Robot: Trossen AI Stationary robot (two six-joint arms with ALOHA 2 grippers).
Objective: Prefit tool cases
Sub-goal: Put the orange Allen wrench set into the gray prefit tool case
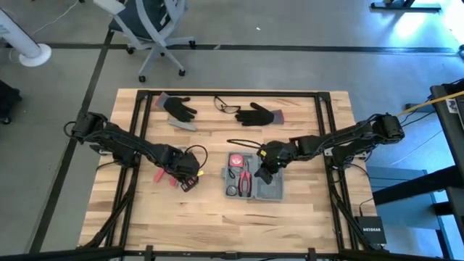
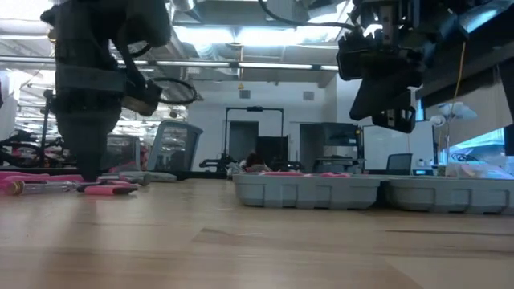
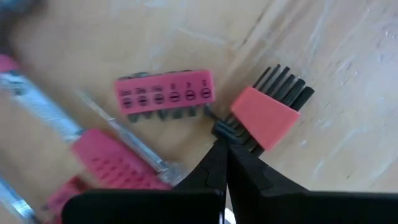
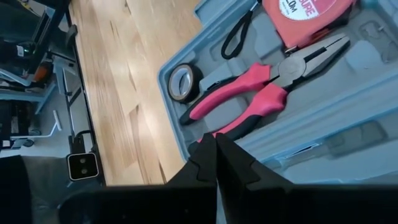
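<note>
On a pale wooden tabletop (image 1: 304, 217) framed by black rails, the grey-blue tool case (image 1: 253, 176) lies open just right of centre, both halves flat. Inside it sit a red tape measure (image 4: 309, 18), red-handled pliers (image 4: 261, 93), a small roll of black tape (image 4: 182, 82) and a black strap loop (image 4: 235, 34), each in a moulded grey slot.

The right gripper (image 1: 265, 171) hangs over the case's middle, its fingers pressed together and holding nothing; from the low view it is clear of the case, above its rim. The left gripper (image 1: 187, 176) is down at the board left of the case, among loose red tools. Its fingers are closed tip to tip beside a red-capped hex key set (image 3: 269, 112); whether they pinch one of the dark keys cannot be told. Just beside that lie a pink bit holder (image 3: 165, 96) with a row of screwdriver bits, and a red-handled screwdriver (image 3: 118, 158).

Along the table's far edge rest two black gloves (image 1: 178, 109) and, between them, a pair of safety glasses (image 1: 226, 106).

Around the table runs a grey concrete floor with dark tape lines; a white office chair (image 1: 148, 25) stands beyond the far edge. The low view looks into a bright workshop with ceiling ducts, desks and monitors.
</note>
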